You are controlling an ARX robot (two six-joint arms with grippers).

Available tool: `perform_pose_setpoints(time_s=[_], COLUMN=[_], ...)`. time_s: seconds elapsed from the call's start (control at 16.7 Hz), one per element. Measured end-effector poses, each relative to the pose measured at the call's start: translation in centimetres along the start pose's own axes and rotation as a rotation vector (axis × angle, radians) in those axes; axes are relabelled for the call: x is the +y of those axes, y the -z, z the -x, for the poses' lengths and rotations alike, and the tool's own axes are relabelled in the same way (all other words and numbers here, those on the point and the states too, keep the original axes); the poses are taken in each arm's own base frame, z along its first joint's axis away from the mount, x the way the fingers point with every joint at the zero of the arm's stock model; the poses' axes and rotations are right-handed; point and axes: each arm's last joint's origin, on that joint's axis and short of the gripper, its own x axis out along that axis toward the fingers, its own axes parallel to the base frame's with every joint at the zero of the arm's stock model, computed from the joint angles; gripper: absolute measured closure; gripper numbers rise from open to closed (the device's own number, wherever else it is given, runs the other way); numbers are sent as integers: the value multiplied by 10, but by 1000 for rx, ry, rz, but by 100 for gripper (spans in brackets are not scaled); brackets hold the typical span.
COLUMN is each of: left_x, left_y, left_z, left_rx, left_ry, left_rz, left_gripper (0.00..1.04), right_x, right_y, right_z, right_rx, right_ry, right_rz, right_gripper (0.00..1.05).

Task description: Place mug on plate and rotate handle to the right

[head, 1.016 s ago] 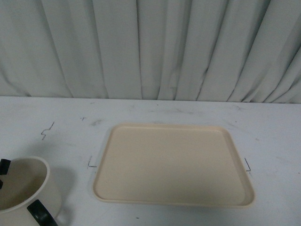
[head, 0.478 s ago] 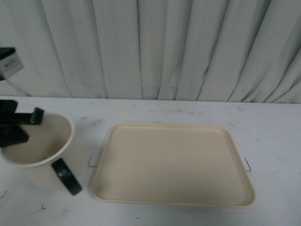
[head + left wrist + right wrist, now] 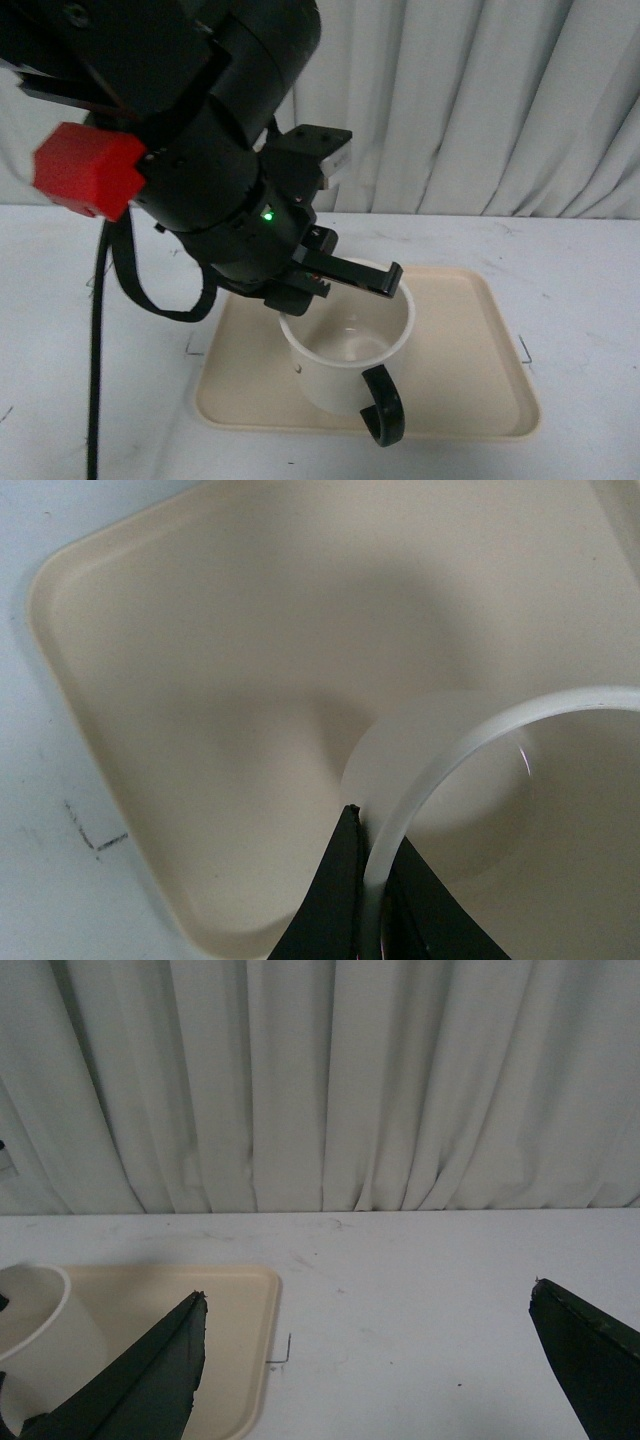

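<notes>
Curtain [image 3: 480, 100] backs table [image 3: 580, 300]; left tool [image 3: 370, 860] clamps mug [image 3: 345, 365] rim over plate [image 3: 470, 370], right tool [image 3: 367, 1290] spread.

- Your left arm [image 3: 200, 190] fills the upper left of the view, black and bulky, with a red block [image 3: 88, 170] on its side and a small green light [image 3: 267, 214] lit
- The left gripper [image 3: 330, 283] is clamped on the far-left part of the rim of the mug [image 3: 340, 365], with one finger [image 3: 365, 276] lying across the rim
- The mug is upright and open-topped over the near middle of the plate [image 3: 470, 350]; you cannot tell whether its base touches
- The handle [image 3: 384, 408] points toward the camera, slightly right, and overlaps the plate's near rim
- The plate lies flat on the white table [image 3: 580, 290], with a pale curtain [image 3: 480, 100] behind
- A black cable [image 3: 97, 350] hangs down at the left
</notes>
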Motion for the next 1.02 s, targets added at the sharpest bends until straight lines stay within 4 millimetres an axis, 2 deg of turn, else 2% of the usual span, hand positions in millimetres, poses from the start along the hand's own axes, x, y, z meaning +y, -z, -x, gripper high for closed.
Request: perform_pose_setpoints(time_s=[0.36, 0.66, 0.78, 1.02], left_x=[-12, -17, -15, -9], left_y=[-20, -29, -28, -34], left_z=[-35, -50, -52, -45], left_rx=[50, 69, 78, 51], left_ry=[15, 15, 10, 39], left_rz=[-49, -65, -61, -30], left_gripper=[102, 102, 87, 44], right_x=[0, 0, 0, 0], right_y=[0, 0, 0, 0], right_z=[0, 0, 0, 0], right_rx=[0, 0, 0, 0], right_ry=[0, 0, 0, 0], right_rz=[0, 0, 0, 0], right_gripper=[6, 6, 6, 6])
